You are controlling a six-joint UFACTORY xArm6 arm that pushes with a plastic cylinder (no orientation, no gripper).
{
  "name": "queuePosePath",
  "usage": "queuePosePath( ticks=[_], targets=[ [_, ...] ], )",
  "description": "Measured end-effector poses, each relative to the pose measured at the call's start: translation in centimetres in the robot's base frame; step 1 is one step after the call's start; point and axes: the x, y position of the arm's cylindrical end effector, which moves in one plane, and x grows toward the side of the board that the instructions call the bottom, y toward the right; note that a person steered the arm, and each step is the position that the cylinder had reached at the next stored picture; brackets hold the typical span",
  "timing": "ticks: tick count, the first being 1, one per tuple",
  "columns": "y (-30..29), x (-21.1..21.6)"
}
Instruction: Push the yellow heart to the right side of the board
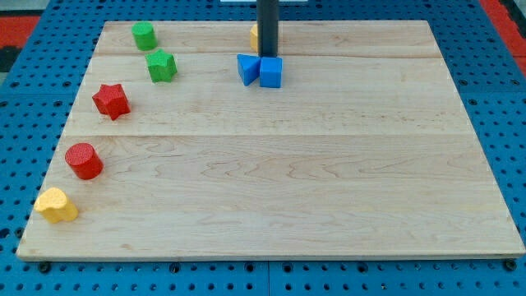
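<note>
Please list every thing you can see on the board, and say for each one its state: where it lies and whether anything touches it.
Yellow heart block: bottom-left corner, untouched.
Red cylinder block: left edge, alone.
Red star block: left side, alone.
Green star block: upper left, alone.
Green cylinder block: top left, alone.
Two blue blocks: top centre, touching each other.
Yellow-orange block: mostly hidden behind rod.
My tip: just above the blue blocks; contact unclear.

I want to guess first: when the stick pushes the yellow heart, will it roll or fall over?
Probably neither. The yellow heart looks squat and flat-bottomed, so it should slide on the smooth wooden board. Its lobed edge might make it turn. My tip is far off, by the blue blocks.
</note>
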Motion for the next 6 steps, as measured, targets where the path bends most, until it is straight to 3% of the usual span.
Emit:
queuePosePath(
  ticks=[1, 2, 3, 4, 6],
  targets=[
    [10.4, 6.3],
    [6.3, 19.4],
    [-1.1, 29.2],
    [-6.7, 33.3],
    [-33.0, 30.7]
  ],
)
